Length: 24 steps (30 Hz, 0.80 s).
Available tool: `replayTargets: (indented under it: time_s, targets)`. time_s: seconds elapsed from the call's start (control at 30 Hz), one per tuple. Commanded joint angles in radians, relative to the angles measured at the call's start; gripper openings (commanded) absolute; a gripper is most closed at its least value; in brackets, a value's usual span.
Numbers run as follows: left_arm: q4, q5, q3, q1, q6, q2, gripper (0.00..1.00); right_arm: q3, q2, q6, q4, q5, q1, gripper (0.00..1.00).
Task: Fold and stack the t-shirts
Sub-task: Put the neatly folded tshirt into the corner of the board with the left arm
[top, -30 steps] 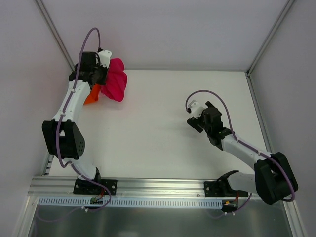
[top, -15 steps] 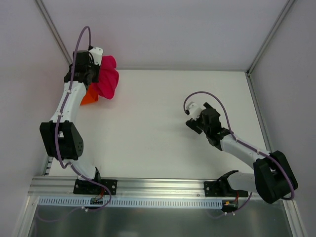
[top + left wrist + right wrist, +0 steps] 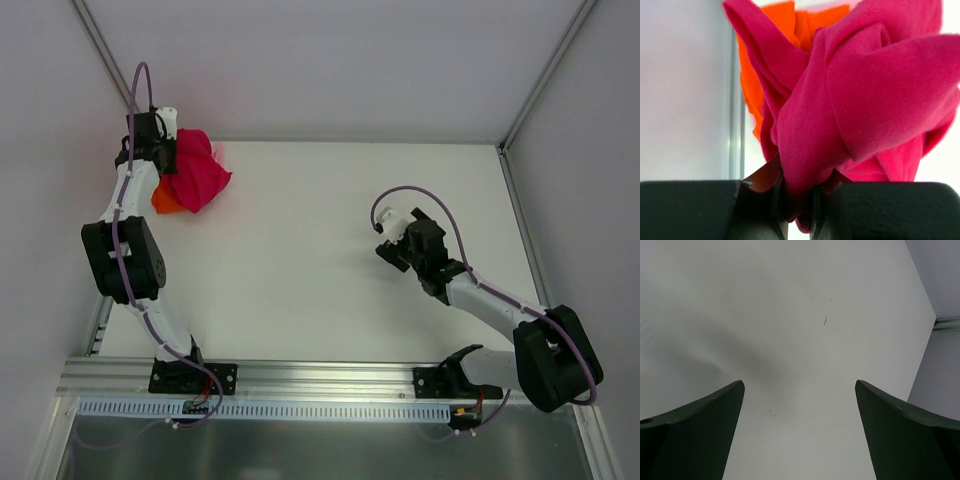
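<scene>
1. Left arm. I see the left gripper (image 3: pixel 168 150) reaching into the far left corner of the table (image 3: pixel 300 270), close to the enclosure wall (image 3: pixel 60 150). In the left wrist view its jaws stand nearly together, with a thick fold of the crimson t-shirt (image 3: pixel 865 100) pinched between them. I read this as a firm grip on the cloth.

2. Crimson t-shirt. From above it shows as one compact, folded bundle (image 3: pixel 195 172) at the gripper's fingertips. In the wrist view the cloth spreads out from the jaws in loose, overlapping folds. I cannot tell whether any part of it rests on the table.

3. Orange t-shirt. It lies (image 3: pixel 160 203) in the same far left corner, on the wall side of the crimson one and partly covered by it. In the wrist view it appears (image 3: pixel 752 75) behind the crimson folds, next to a vertical metal rail (image 3: pixel 734 100).

4. Right arm. The right gripper (image 3: pixel 405 238) is over the right half of the table, well apart from both shirts. In the right wrist view its fingers (image 3: pixel 700 425) are spread wide with nothing between them, only bare white tabletop below (image 3: pixel 790 300), with a small dark mark (image 3: pixel 825 320) on it.
</scene>
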Motion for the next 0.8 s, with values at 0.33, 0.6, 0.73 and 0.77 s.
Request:
replayTargets:
  time_s: [0.33,0.6,0.73,0.77]
  targets:
    - [-0.049,-0.068,0.186,0.089,-0.076,0.305,0.06,-0.006,-0.004,-0.005,-0.003,-0.008,0.012,1.0]
    - [0.013,-0.042,0.137,0.094,-0.076,0.299,0.78,-0.003,0.002,-0.008,-0.017,-0.015,0.018,1.0]
    - [0.062,-0.004,0.071,0.096,-0.084,0.201,0.99,-0.001,0.012,-0.008,-0.02,-0.018,0.019,1.0]
    - [0.061,-0.002,0.073,0.096,-0.087,0.193,0.99,-0.001,0.014,-0.01,-0.022,-0.02,0.019,1.0]
